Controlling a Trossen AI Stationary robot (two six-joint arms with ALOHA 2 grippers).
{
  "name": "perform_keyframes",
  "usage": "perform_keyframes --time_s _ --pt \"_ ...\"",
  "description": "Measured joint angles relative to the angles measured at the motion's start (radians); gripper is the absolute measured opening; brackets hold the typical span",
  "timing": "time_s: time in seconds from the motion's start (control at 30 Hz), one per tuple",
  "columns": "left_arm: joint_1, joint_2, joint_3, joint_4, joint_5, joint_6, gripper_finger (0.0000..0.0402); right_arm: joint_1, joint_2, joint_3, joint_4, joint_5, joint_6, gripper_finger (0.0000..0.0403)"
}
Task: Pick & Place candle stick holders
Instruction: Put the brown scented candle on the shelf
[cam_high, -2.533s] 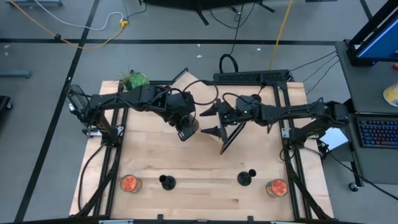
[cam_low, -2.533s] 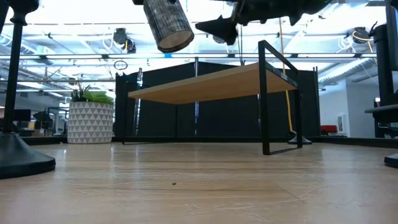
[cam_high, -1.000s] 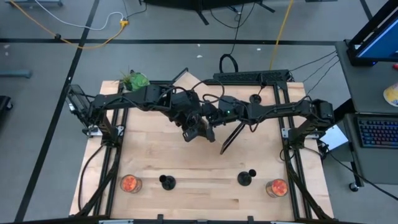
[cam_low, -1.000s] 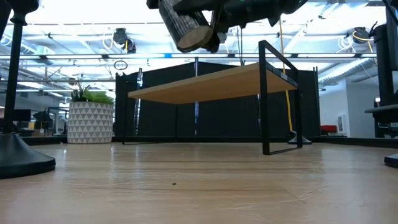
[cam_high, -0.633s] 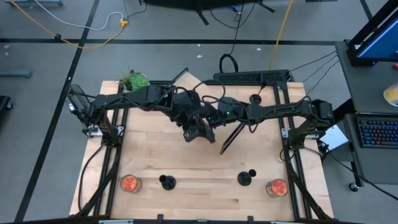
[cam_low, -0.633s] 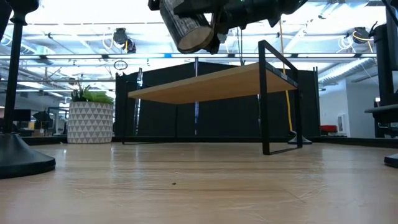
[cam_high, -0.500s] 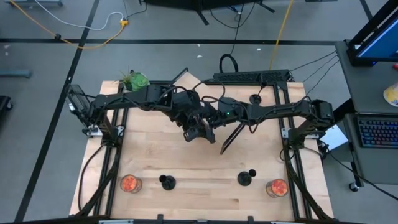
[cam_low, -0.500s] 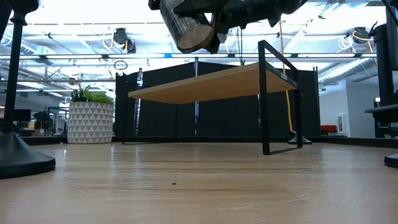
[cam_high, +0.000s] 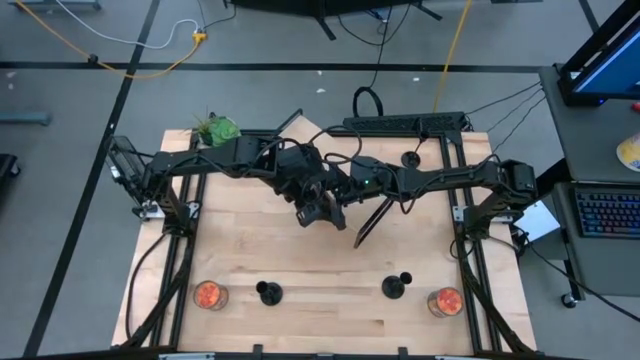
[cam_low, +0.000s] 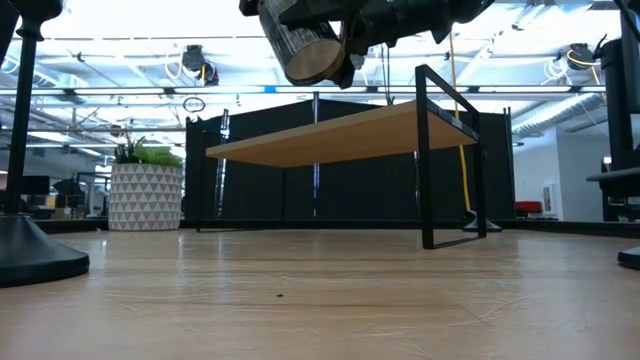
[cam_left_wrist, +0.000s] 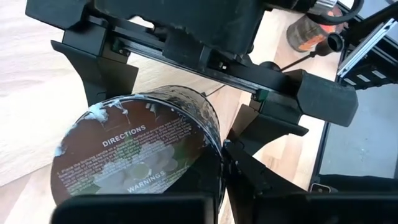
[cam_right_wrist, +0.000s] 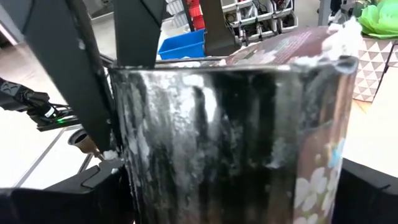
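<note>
Fingers, left: the left fingers (cam_right_wrist: 134, 37) are nearly shut and just opening at the edge of a dark candle jar (cam_low: 305, 45), with the labelled base facing the left wrist camera.
Fingers, right: the right fingers (cam_left_wrist: 102, 71) straddle the same jar from the opposite side and appear pressed against its wall, so they seem to grip it.
Grippers: the left gripper (cam_high: 308, 205) and right gripper (cam_high: 330, 208) meet at the centre of the high view, raised well above the table (cam_high: 240, 250).
Candle stick holders: none is held. One (cam_high: 268, 292) stands lower left of centre, one (cam_high: 397, 286) lower right of centre, and a third (cam_high: 411, 158) sits upper right, near the table's back edge.
Neighbours: an orange jar (cam_high: 207, 295) stands just outside the lower left holder and another (cam_high: 444, 301) just outside the lower right one; a potted plant (cam_high: 213, 127) is at upper left.
Handling, judged: the holders look rigid and light, with smooth surfaces; the broad base steadies them, but the stem could tip if nudged.
Hold, judged: pinch the stem below the cup and lift straight up.
</note>
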Motion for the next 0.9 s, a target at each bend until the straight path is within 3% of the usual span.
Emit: perform_keyframes --time_s 0.2,0.63,0.9 --pt "0.0 0.0 0.0 0.003 0.002 -0.006 0.0048 -0.001 0.0 0.0 0.001 0.001 -0.003 0.0352" --pt "0.027 -0.053 0.0 -0.009 0.019 -0.008 0.0151 -0.003 0.0 0.0 0.004 0.015 -0.007 0.0351" --pt "0.046 -0.112 0.0 0.011 0.013 -0.013 0.0176 -0.003 0.0 0.0 -0.021 0.063 -0.018 0.0351"
